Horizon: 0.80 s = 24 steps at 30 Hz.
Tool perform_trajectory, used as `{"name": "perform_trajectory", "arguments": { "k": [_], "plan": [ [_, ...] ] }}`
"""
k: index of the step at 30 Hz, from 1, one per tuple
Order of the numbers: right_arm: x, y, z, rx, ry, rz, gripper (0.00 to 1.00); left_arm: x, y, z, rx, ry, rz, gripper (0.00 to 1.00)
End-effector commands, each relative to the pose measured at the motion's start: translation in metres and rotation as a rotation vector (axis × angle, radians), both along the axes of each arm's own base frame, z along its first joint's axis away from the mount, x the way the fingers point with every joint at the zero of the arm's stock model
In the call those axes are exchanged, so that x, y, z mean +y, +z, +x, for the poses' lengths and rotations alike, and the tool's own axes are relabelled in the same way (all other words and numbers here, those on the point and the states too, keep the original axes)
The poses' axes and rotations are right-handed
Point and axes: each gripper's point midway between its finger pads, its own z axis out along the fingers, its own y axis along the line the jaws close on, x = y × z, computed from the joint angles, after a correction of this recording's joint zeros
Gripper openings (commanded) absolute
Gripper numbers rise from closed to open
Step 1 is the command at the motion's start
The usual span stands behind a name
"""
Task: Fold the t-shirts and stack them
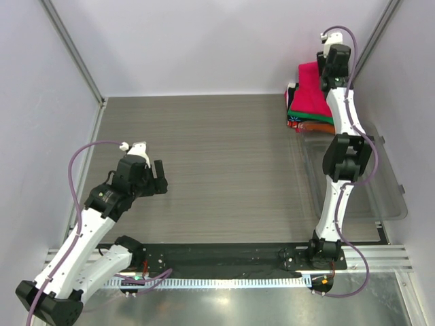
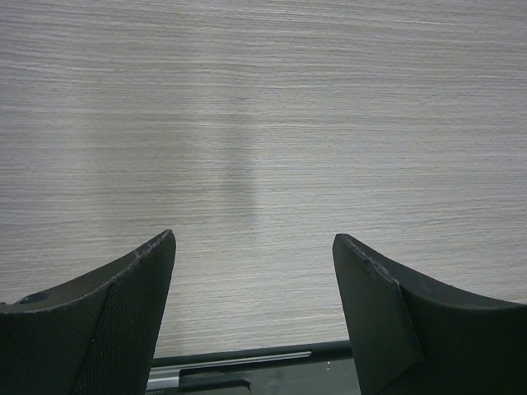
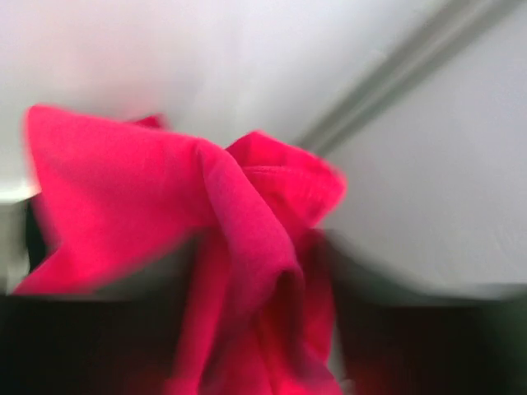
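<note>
the top shirt (image 1: 310, 87) is glowing bright pink. under it, a green shirt (image 1: 311, 116) and an orange shirt (image 1: 318, 127) are peeking out. the table (image 1: 217, 163) is showing thin grey stripes.

Grey wood-grain table (image 1: 204, 156); t-shirt stack (image 1: 307, 102) at far-right corner; clear bin (image 1: 389, 198) along right edge

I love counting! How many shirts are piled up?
4, stacked far right: pink shirt on top, green shirt below, orange shirt lowest, black shirt peeking left. More may hide.

Soft even light; crimson t-shirt (image 3: 247, 247) blurred.
</note>
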Motion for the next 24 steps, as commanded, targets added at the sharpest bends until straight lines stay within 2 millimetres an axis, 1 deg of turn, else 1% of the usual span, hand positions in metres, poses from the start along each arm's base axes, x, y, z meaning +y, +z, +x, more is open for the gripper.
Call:
{"name": "perform_trajectory", "arguments": {
  "k": [1, 2, 3, 5, 6, 8, 9, 11, 12, 14, 15, 16, 17, 18, 19, 20, 21, 22, 23, 24],
  "plan": [
    [-0.073, 0.022, -0.011, -0.197, -0.401, -0.070, 0.99, 0.002, 0.009, 0.005, -0.042, 0.029, -0.014, 0.78],
    [-0.081, 0.014, -0.009, -0.211, -0.443, -0.077, 1.00, 0.003, 0.010, 0.005, -0.046, 0.034, -0.012, 0.78],
    [-0.091, 0.013, -0.015, -0.222, -0.499, -0.078, 1.00, 0.004, 0.010, 0.005, -0.050, 0.037, -0.013, 0.78],
    [-0.101, 0.019, -0.028, -0.260, -0.600, -0.071, 1.00, 0.006, 0.012, 0.004, -0.060, 0.045, -0.015, 0.79],
    [-0.100, 0.028, -0.032, -0.285, -0.606, -0.058, 1.00, 0.006, 0.013, 0.004, -0.064, 0.046, -0.018, 0.79],
    [-0.100, 0.036, -0.035, -0.320, -0.614, -0.033, 1.00, 0.005, 0.012, 0.004, -0.062, 0.043, -0.018, 0.79],
    [-0.097, 0.051, -0.039, -0.349, -0.607, -0.023, 1.00, 0.005, 0.012, 0.004, -0.063, 0.041, -0.020, 0.79],
    [-0.096, 0.065, -0.044, -0.389, -0.608, 0.006, 1.00, 0.004, 0.012, 0.004, -0.059, 0.035, -0.020, 0.79],
    [-0.093, 0.079, -0.047, -0.413, -0.588, 0.024, 1.00, 0.003, 0.012, 0.004, -0.056, 0.032, -0.022, 0.79],
    [-0.087, 0.087, -0.052, -0.435, -0.575, 0.075, 1.00, 0.003, 0.012, 0.004, -0.060, 0.030, -0.023, 0.79],
    [-0.081, 0.092, -0.051, -0.447, -0.540, 0.109, 1.00, 0.002, 0.013, 0.004, -0.061, 0.027, -0.025, 0.79],
    [-0.076, 0.104, -0.060, -0.446, -0.513, 0.137, 1.00, 0.003, 0.013, 0.004, -0.062, 0.028, -0.026, 0.79],
    [-0.066, 0.109, -0.058, -0.466, -0.465, 0.197, 1.00, 0.002, 0.013, 0.004, -0.063, 0.027, -0.027, 0.79],
    [-0.052, 0.119, -0.056, -0.474, -0.377, 0.230, 1.00, 0.002, 0.013, 0.004, -0.064, 0.024, -0.029, 0.79],
    [-0.038, 0.134, -0.071, -0.485, -0.336, 0.246, 1.00, 0.001, 0.014, 0.003, -0.066, 0.022, -0.032, 0.79],
    [-0.031, 0.145, -0.084, -0.520, -0.331, 0.282, 1.00, 0.001, 0.014, 0.003, -0.066, 0.021, -0.031, 0.79],
    [-0.026, 0.152, -0.095, -0.553, -0.326, 0.322, 1.00, 0.001, 0.014, 0.003, -0.066, 0.021, -0.031, 0.79],
    [-0.014, 0.131, -0.096, -0.536, -0.275, 0.377, 1.00, 0.002, 0.015, 0.003, -0.069, 0.021, -0.032, 0.79],
    [-0.004, 0.166, -0.127, -0.622, -0.234, 0.430, 1.00, 0.002, 0.015, 0.003, -0.070, 0.021, -0.032, 0.79],
    [0.007, 0.165, -0.134, -0.646, -0.196, 0.524, 1.00, 0.002, 0.015, 0.003, -0.070, 0.021, -0.032, 0.79]
  ]
}}
